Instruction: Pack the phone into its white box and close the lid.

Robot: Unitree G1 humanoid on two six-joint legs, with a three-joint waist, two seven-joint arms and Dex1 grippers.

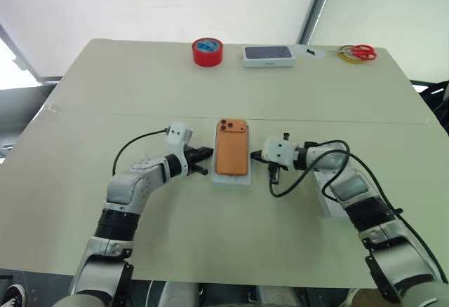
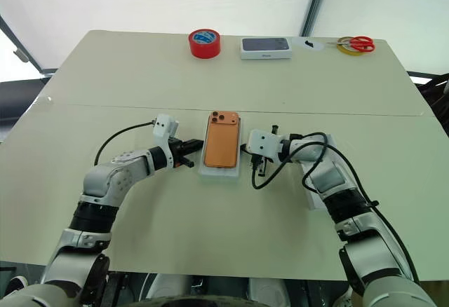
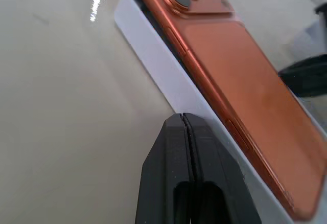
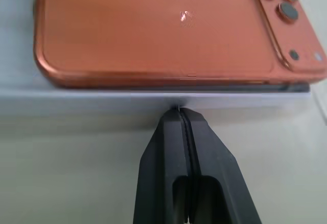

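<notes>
the phone lies back up in the white box near the middle of the table, its camera block at the far end. it sits a little proud of the tray, and from the left wrist view it seems slightly tilted rather than fully seated, though that is hard to judge. the left gripper is just left of the box, fingers pressed together on nothing, tips close against the box's left wall. the right gripper is just right of the box, fingers likewise pressed together and empty, tips at the box's right wall. a white piece that may be the lid lies to the right, mostly hidden under the right arm. along the far edge stand a red tape roll, a white box with dark top and red-handled scissors on a yellow ring.
</notes>
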